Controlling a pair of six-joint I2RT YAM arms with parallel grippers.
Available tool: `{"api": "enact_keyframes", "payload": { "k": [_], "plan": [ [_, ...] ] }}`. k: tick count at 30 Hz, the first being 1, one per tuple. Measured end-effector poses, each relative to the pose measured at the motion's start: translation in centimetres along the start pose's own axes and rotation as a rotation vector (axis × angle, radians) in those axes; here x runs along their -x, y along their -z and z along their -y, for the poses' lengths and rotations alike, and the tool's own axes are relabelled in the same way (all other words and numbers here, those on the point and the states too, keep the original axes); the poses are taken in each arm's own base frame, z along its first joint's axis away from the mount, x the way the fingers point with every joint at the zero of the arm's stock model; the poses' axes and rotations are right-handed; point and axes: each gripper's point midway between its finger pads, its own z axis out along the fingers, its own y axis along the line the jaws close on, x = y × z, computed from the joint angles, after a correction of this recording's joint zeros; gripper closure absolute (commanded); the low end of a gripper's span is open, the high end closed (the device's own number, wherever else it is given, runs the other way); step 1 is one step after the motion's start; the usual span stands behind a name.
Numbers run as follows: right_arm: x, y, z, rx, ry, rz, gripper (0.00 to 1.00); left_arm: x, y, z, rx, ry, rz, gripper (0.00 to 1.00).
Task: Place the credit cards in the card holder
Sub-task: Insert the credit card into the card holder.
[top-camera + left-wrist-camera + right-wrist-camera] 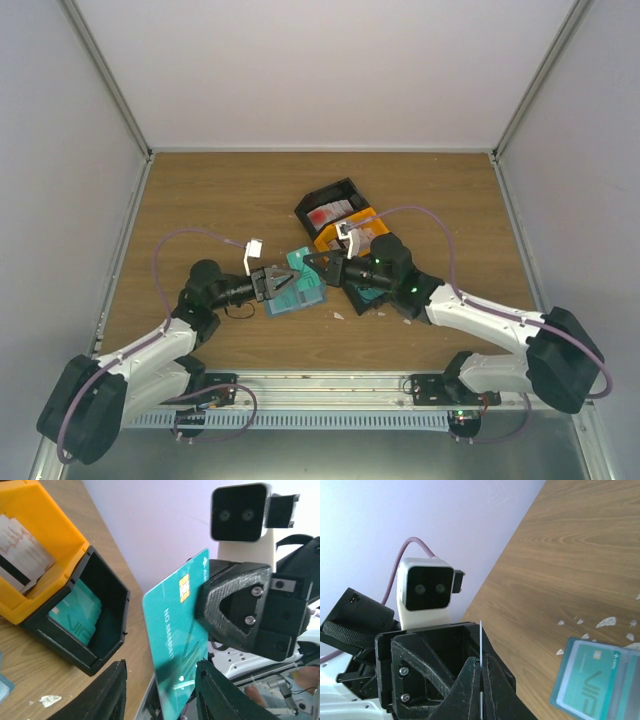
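- left gripper (161,672): the jaws stand apart with one finger on each side of the card's lower end. There's a visible gap, so I'd call it open around the card and not pinching it.
- card (172,625): teal with the chip side showing, held on edge in the air between the two grippers, well above the table (30,665). It looks thin, stiff, light and glossy, so probably slippery. I'd pinch it across the flat faces near one short end, never by the edges. That leaves the other end free to slide into a pocket.
- right gripper (481,670): clamped shut on the card's upper end. From its own camera the card is just a thin line between the fingers.
- holder (564,677): lies flat on the table below and off to one side of the right gripper, with a teal card face showing on it. It looks soft and light, so my guess is it'll skate around unless something pins it down. A few scraps (606,622) lie just beside it.
- beyond the right gripper: the orange tray (55,525) holds a whitish card (22,562), and the black tray (107,630) holds a teal card (77,612). Neither has been picked yet.
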Motion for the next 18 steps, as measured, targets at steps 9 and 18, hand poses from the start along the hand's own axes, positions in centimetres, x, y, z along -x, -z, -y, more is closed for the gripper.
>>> {"api": "enact_keyframes", "payload": {
  "k": [9, 18],
  "plan": [
    [-0.9, -0.4, -0.1, 0.052, -0.043, -0.027, 0.97, 0.1, 0.2, 0.8, -0.024, -0.026, 0.007, 1.0],
    [-1.8, 0.1, 4.0, -0.126, -0.052, -0.037, 0.54, 0.0, 0.6, -1.2, 0.103, -0.031, 0.02, 1.0]
  ]
}}
